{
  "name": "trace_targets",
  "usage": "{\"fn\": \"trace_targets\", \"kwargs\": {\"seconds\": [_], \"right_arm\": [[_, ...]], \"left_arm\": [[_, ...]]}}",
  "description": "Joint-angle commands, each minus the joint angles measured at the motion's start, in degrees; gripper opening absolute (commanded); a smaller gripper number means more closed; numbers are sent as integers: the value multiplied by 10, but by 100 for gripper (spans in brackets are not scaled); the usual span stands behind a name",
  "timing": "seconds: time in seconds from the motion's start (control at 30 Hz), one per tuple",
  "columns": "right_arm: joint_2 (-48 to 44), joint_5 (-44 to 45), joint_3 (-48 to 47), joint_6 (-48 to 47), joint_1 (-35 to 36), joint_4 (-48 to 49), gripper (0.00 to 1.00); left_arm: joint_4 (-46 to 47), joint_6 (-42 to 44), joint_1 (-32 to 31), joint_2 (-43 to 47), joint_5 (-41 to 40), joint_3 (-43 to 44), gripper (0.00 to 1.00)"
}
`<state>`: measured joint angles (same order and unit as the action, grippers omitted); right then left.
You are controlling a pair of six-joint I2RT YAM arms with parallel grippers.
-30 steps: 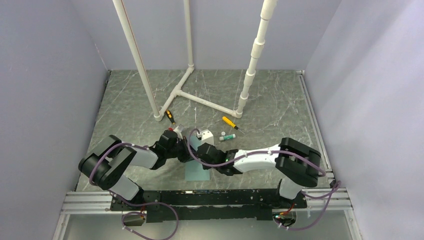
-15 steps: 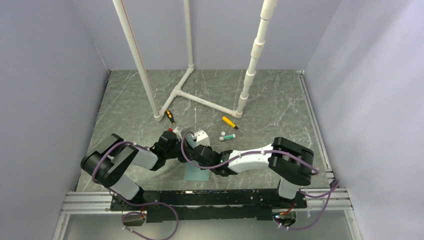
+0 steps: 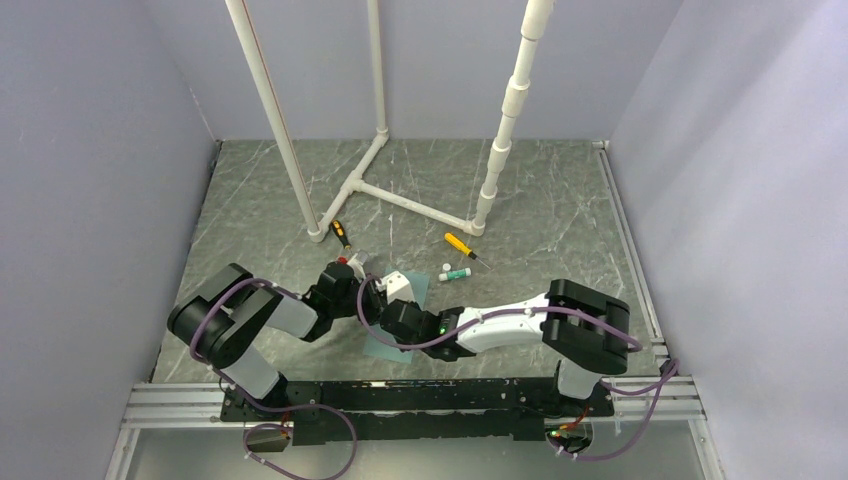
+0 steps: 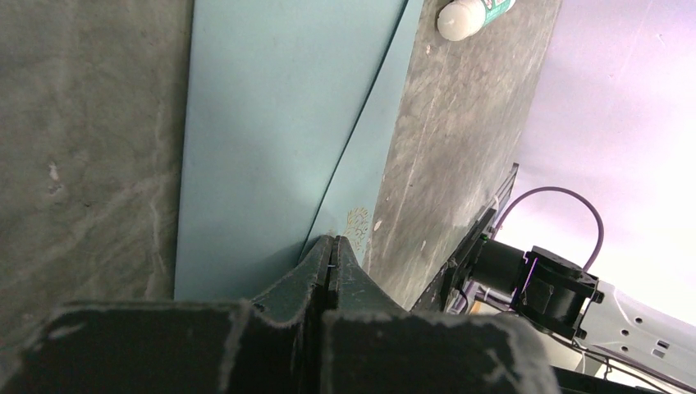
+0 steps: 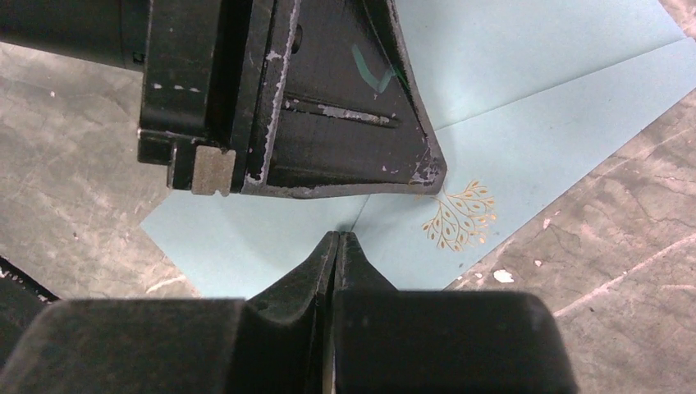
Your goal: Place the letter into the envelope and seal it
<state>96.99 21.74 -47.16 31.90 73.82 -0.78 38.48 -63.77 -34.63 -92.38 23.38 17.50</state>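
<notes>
Matt, smooth pale-teal paper envelope [image 5: 533, 107], glinting gold print; scuffed black fingers [image 5: 361, 275], perhaps plastic; dull stone-look table [image 5: 74, 164].

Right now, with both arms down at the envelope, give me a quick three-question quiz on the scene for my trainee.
1. True or false: the left gripper and the right gripper both have their jaws closed.
2. What colour is the leafy motif printed on the envelope? A gold, B red, C black.
3. Fill in: the tan letter shows in ___ of the three views.

Key: 1 true; 2 A; 3 none.
</notes>
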Motion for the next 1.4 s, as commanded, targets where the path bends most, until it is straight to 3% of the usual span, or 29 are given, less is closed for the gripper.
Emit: {"fn": "trace_targets", "kwargs": {"seconds": [0.0, 0.3, 0.57, 0.73, 1.0, 1.37], "right_arm": [[12, -98, 34, 20, 18, -110, 1], [-65, -186, 77, 21, 28, -104, 0], [-189, -115, 54, 56, -14, -142, 2], [-228, -86, 67, 100, -82, -127, 5], [-162, -103, 28, 79, -124, -95, 5], [-47, -103, -85, 59, -113, -129, 4]], "left_arm": [[-140, 37, -4, -47, -77, -32, 2], [-146, 59, -4, -30, -64, -16, 2], [-216, 112, -4, 50, -56, 32, 3], [-194, 106, -7, 126, -2, 41, 4], [-229, 66, -42, 232, -26, 23, 5], [-200, -19, -134, 197, -102, -24, 3]]}}
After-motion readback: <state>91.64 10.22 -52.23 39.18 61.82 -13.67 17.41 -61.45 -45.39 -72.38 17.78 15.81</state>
